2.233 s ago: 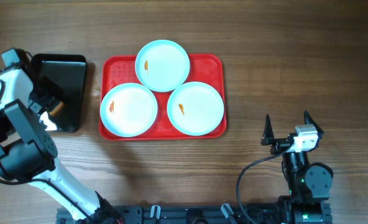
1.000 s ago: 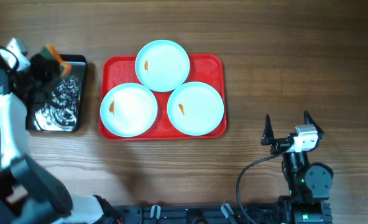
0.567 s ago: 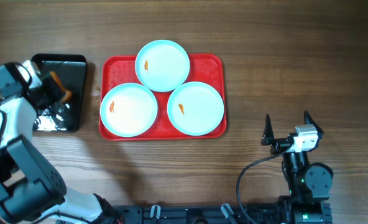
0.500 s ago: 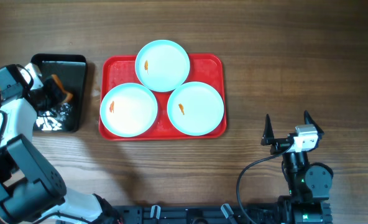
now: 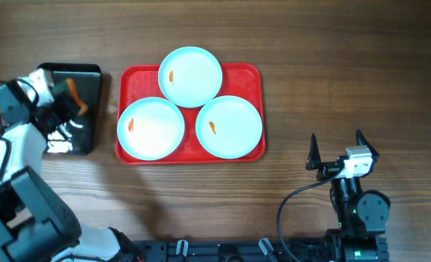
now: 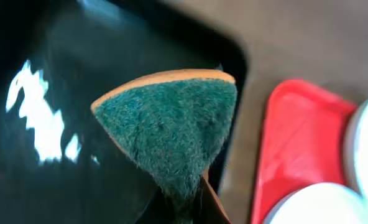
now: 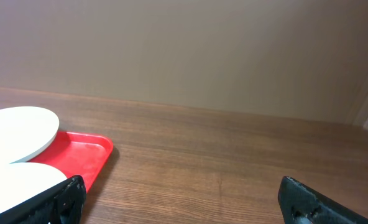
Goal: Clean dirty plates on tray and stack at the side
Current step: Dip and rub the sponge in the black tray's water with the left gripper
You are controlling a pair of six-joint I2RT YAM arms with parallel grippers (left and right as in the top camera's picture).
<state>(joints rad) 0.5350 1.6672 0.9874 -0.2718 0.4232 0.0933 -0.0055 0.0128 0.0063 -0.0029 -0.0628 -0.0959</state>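
Observation:
Three pale blue-white plates lie on the red tray: one at the back, one front left, one front right. Each carries a small orange smear. My left gripper hangs over the black tray, shut on a green-and-orange sponge. In the left wrist view the sponge fills the middle, pinched at its lower tip by that gripper. My right gripper rests open near the table's front right, apart from the tray, and nothing lies between its fingers.
The black tray is wet and glinting, left of the red tray. The right wrist view shows the red tray's corner and two plate edges at far left, then bare wood.
My left gripper, holding the sponge, has moved toward the black tray's back edge and now sits slightly further right. The right arm has not moved.

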